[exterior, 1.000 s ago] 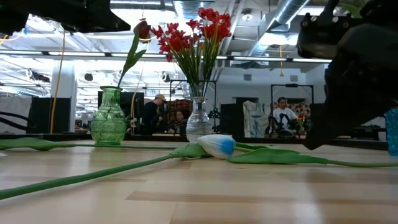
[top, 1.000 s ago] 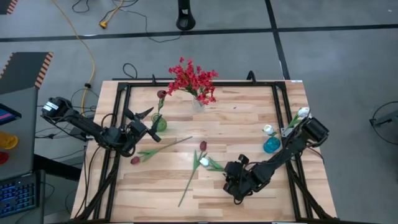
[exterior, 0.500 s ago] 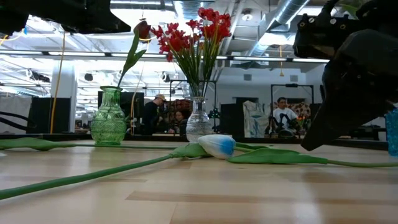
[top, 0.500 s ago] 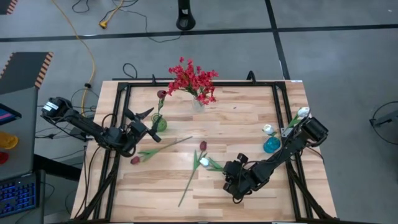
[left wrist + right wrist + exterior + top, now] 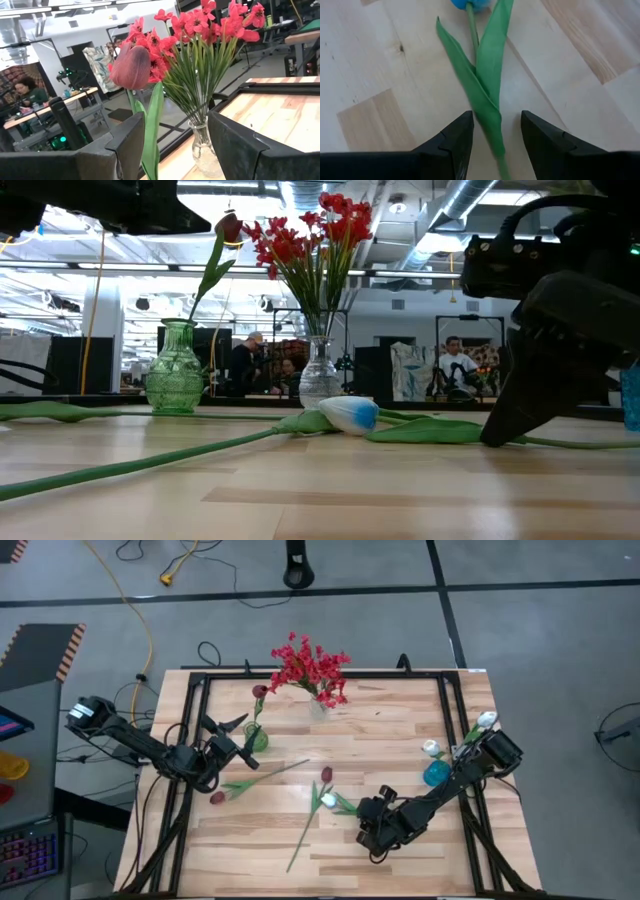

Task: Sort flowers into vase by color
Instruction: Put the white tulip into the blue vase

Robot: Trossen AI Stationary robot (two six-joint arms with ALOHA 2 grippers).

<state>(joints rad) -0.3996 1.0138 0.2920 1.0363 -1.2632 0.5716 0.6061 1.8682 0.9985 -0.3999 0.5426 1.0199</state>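
White tulip (image 5: 328, 800) flat on the table (image 5: 400, 740) near centre, bud toward the far side, stem (image 5: 492, 125) and leaves trailing off toward the near-right. Straddling that stem, the right gripper (image 5: 495, 135), fingers parted a little way with nothing yet between them, stem running lengthwise straight through the gap and bud lying ahead of the fingertips. Touching the wood or just above it: cannot be told, though in the low view one dark finger (image 5: 520, 410) seems planted at the leaf. Clearly the nearer arm for this flower. Well apart on the left, the left gripper (image 5: 225, 735), half open and empty, beside the green vase (image 5: 257, 738) already holding one maroon tulip (image 5: 131, 67). Two more maroon tulips loose on the boards, one (image 5: 326, 775) just beyond the white bud, one (image 5: 218, 798) below the left arm. Red sprays (image 5: 310, 668) in the clear vase (image 5: 202, 150) at the far edge; two white buds (image 5: 431, 748) in the blue vase (image 5: 436, 774) at right. No brand, label or lettering readable anywhere.
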